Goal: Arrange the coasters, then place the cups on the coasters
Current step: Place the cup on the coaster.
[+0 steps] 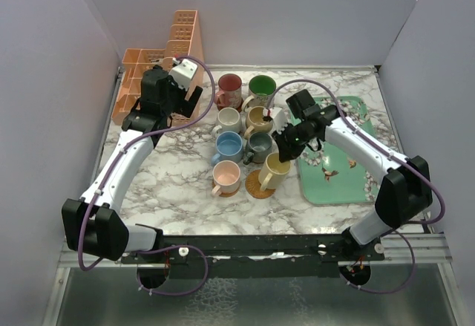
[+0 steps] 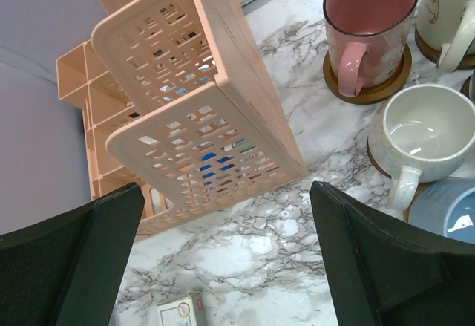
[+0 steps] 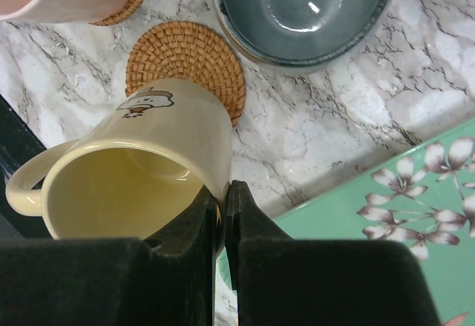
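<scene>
left gripper (image 2: 226, 192), jaws wide apart and empty, hovers over the marble table (image 2: 245, 252) beside a peach organiser (image 2: 193, 96). right of it a pink-lined mug (image 2: 369, 14) sits on a coaster (image 2: 386, 92). the right gripper (image 3: 223, 192) clamps the rim of the yellow mug (image 3: 148, 155), tilted above a bare woven coaster (image 3: 185, 66), near the green tray (image 3: 386, 222).

Cups: eight counted, all handled. By inside colour, one each: red cup (image 1: 228, 85), green cup (image 1: 261, 86), cream cup (image 1: 226, 120), tan cup (image 1: 257, 118), blue cup (image 1: 228, 146), grey cup (image 1: 260, 146), pink cup (image 1: 225, 176), yellow cup (image 1: 274, 168).

Coasters (image 3: 185, 62): six confirmed. One is a bare woven disc. Five show as rims beneath the red, green, cream, grey and pink cups. Any coasters under the tan and blue cups cannot be made out.

Tray (image 1: 338, 185): one, mint-green, floral.

Organiser (image 1: 159, 66): one, peach lattice.
</scene>
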You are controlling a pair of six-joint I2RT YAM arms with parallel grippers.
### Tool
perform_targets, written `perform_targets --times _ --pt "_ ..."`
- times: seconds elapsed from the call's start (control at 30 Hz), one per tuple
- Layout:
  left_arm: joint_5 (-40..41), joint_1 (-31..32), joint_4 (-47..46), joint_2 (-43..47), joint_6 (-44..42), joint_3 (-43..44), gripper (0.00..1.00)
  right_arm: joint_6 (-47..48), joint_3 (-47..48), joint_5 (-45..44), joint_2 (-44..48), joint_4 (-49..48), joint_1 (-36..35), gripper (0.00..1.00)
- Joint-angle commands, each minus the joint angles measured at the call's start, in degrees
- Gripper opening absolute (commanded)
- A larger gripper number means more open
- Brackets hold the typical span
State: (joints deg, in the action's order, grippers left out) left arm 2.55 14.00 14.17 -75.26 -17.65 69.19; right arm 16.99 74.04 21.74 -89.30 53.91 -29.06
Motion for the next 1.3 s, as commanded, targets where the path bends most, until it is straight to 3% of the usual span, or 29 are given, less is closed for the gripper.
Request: perform_targets --times 0.0,0.5,1.27 --pt "1.64 0.14 -2.3 -0.36 1.77 -0.49 0.99 -3.47 -0.31 -0.25 -1.61 -4.97 -3.33 0.02" --pt "0.33 -0.2 -2.66 0.11 1.66 -1.45 0.99 -5.73 1.87 -6.87 -5.64 -6.29 -7.67 0.03" --pt "-0.51 -0.29 -2.21 0.1 1.01 -0.96 0.99 -6.44 3.35 -8.87 -6.66 -6.71 -8.89 0.06"
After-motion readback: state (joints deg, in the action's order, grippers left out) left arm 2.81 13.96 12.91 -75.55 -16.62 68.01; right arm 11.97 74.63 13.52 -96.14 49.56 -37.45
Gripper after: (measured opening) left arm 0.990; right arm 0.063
